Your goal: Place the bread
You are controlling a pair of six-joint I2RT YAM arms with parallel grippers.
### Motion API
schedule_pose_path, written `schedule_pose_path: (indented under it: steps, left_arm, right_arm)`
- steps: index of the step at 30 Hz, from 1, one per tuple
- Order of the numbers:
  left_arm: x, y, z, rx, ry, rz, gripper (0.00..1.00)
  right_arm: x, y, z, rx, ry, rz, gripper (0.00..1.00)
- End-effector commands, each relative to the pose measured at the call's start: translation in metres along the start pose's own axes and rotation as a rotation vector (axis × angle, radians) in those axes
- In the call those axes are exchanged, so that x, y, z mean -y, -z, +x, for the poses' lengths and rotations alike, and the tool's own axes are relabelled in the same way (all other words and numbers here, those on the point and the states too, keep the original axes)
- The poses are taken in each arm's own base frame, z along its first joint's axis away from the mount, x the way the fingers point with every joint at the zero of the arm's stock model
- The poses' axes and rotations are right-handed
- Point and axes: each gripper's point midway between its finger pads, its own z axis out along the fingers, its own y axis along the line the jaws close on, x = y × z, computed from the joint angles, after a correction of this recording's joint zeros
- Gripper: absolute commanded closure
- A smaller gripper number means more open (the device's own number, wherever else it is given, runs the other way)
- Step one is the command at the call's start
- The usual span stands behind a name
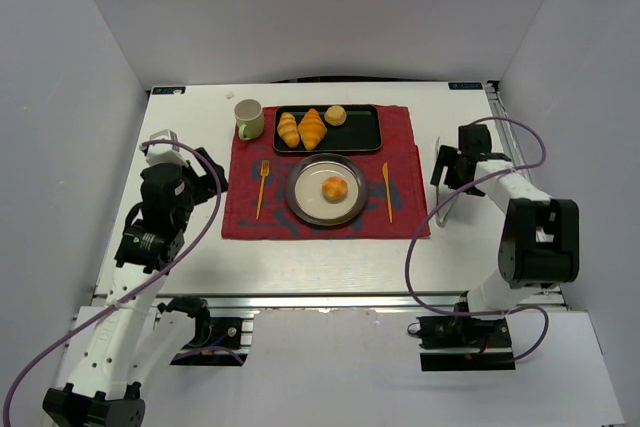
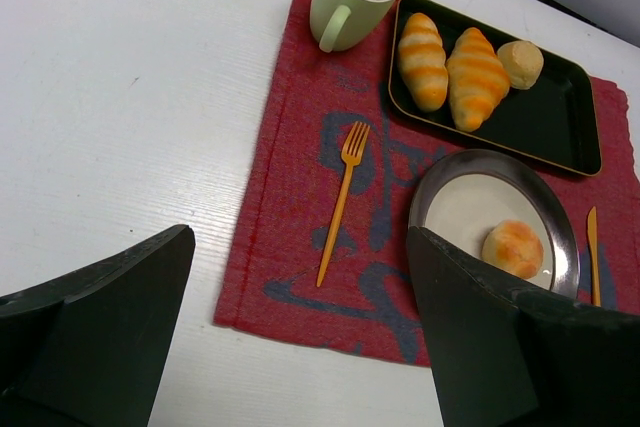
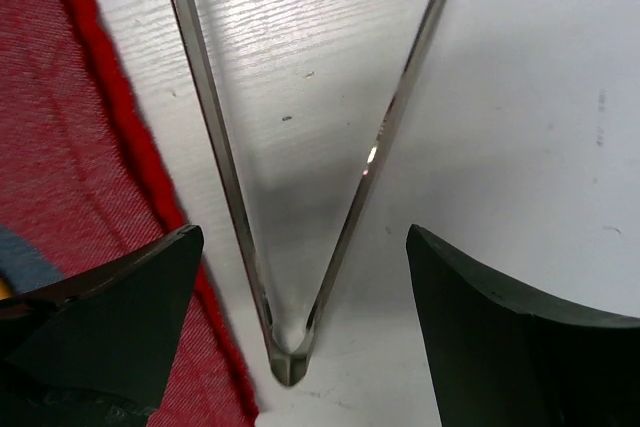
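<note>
The bread (image 1: 335, 187) is a small golden-orange bun lying on the round metal plate (image 1: 300, 205) in the middle of the red placemat (image 1: 250, 217). The left wrist view also shows the bread (image 2: 513, 248) on the plate (image 2: 447, 177). My left gripper (image 1: 208, 173) is open and empty, over the bare table left of the placemat; its jaws (image 2: 300, 237) stand wide apart. My right gripper (image 1: 446, 171) is open and empty, right of the placemat, low over metal tongs (image 3: 290, 362) that lie on the table between its jaws (image 3: 303, 237).
Behind the plate is a black tray (image 1: 365, 132) with two croissants (image 1: 312, 129) and a paler bun (image 1: 336, 115). A green mug (image 1: 249, 119) stands left of the tray. An orange fork (image 1: 262, 189) and knife (image 1: 387, 192) flank the plate. The tongs (image 1: 443, 209) lie by the placemat's right edge.
</note>
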Motion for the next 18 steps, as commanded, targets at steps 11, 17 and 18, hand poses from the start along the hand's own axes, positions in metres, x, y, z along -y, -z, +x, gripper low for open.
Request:
schedule_pose_path:
  steps: [11, 17, 18]
  left_arm:
    - [0.002, 0.001, -0.002, 0.002, 0.0, 0.007, 0.02]
    - [0.005, -0.001, -0.001, 0.006, 0.016, 0.021, 0.02]
    - [0.006, -0.001, -0.002, 0.007, 0.021, 0.025, 0.02]
  right_arm:
    - [-0.047, 0.155, -0.014, 0.325, -0.126, -0.439, 0.11]
    - [-0.065, 0.17, 0.024, 0.31, -0.087, -0.578, 0.11]
    - [-0.065, 0.173, 0.024, 0.321, -0.072, -0.582, 0.1]
